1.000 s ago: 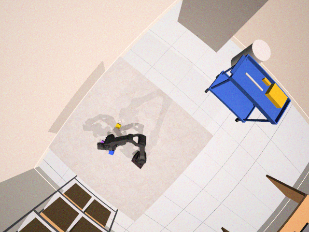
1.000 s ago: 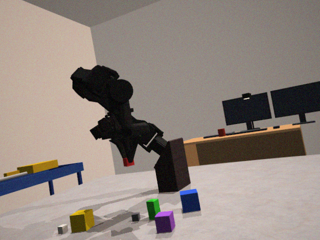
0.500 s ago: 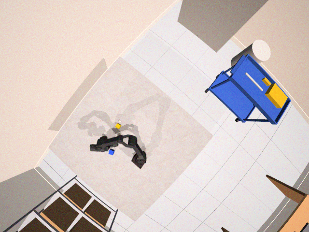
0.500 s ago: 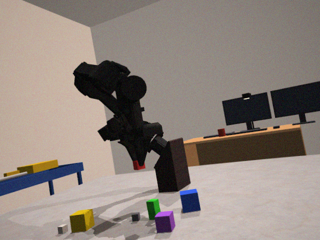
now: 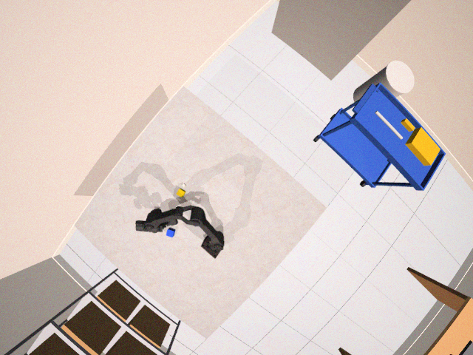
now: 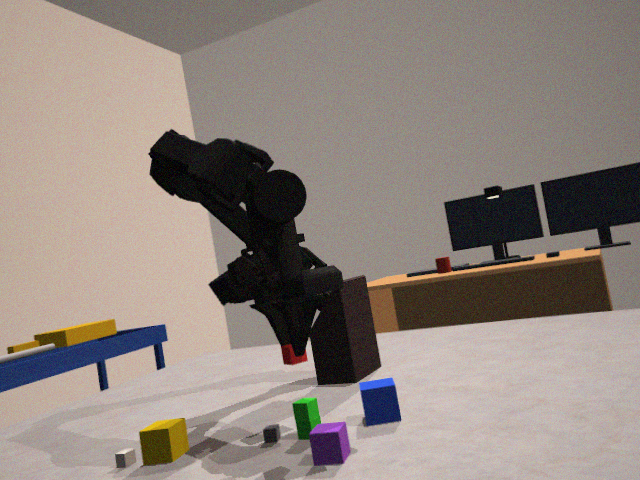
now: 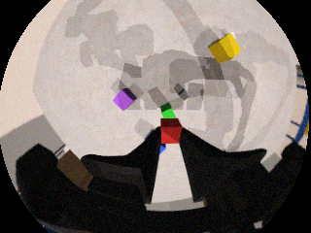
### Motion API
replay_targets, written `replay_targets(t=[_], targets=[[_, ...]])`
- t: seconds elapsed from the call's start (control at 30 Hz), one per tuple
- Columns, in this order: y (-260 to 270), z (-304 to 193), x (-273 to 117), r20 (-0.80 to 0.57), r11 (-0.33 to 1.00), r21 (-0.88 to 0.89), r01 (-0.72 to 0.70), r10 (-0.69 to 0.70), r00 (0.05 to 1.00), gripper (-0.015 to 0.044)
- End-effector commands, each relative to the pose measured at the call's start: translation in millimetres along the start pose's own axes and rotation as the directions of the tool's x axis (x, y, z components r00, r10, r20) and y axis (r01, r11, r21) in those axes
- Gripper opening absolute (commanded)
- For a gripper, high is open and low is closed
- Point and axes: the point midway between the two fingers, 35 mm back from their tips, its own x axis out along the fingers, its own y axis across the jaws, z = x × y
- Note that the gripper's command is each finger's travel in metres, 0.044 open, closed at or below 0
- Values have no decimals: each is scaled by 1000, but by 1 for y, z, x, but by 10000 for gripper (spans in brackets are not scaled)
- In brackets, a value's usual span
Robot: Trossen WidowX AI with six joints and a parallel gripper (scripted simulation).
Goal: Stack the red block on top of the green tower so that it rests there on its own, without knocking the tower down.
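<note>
Gripping the small red block [image 6: 293,354] by two opposite sides, the gripper [image 6: 292,347] hangs closed, well above the mat [image 6: 491,392]. Green tower [image 6: 306,416] stands upright nearer, the purple block [image 6: 329,442] just right of it.

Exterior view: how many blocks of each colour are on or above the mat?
Red block, held in the end effector: 1
Green tower: 1
Blue block: 1
Purple block: 1
Yellow block: 1
Dark grey block: 1
White block: 1
Total: 7

Blue cart [image 5: 381,141], monitor desk [image 6: 496,289]
</note>
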Motion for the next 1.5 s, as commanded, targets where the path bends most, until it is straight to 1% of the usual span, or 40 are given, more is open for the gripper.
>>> replay_targets(t=[0.0,0.17,0.37,0.93,1.03,1.07,1.47], targets=[[-2,-2,17,0,1000,-6,11,-11,1000,0],[-3,-3,24,0,1000,-6,11,-11,1000,0],[-4,-3,48,1,1000,-6,12,-12,1000,0],[-4,-3,48,1,1000,-6,12,-12,1000,0],[-4,-3,43,1,1000,-6,11,-11,1000,0],[-5,-4,48,-6,1000,-6,14,-14,1000,26],[-5,-4,48,-6,1000,-6,14,-14,1000,341]])
